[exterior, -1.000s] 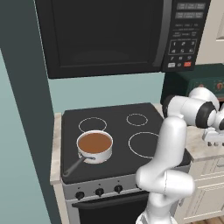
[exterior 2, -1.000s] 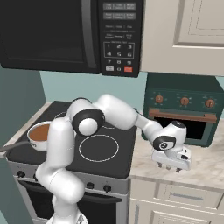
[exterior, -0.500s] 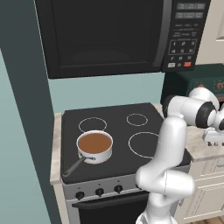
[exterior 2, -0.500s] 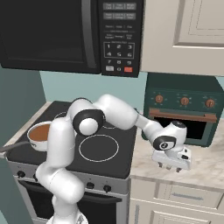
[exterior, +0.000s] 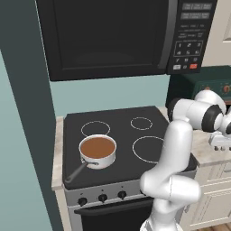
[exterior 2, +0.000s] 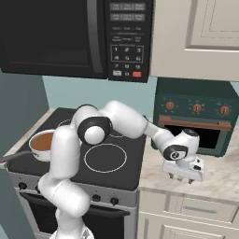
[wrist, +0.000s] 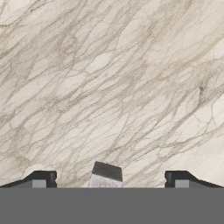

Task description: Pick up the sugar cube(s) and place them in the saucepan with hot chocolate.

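The hand (wrist: 106, 177) hangs low over the marble bench (wrist: 109, 78), its fingers spread wide apart. A sugar cube (wrist: 105, 176) lies on the bench between the two fingertips, untouched by either. The saucepan (exterior: 97, 153) of hot chocolate (exterior: 97, 146) sits on the stove (exterior: 122, 135), well apart from the hand (exterior 2: 183, 176).

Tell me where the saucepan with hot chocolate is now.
The saucepan sits on the stove's front-left burner in the left base view, handle pointing toward the front-left corner; it appears at the far left in the right base view.
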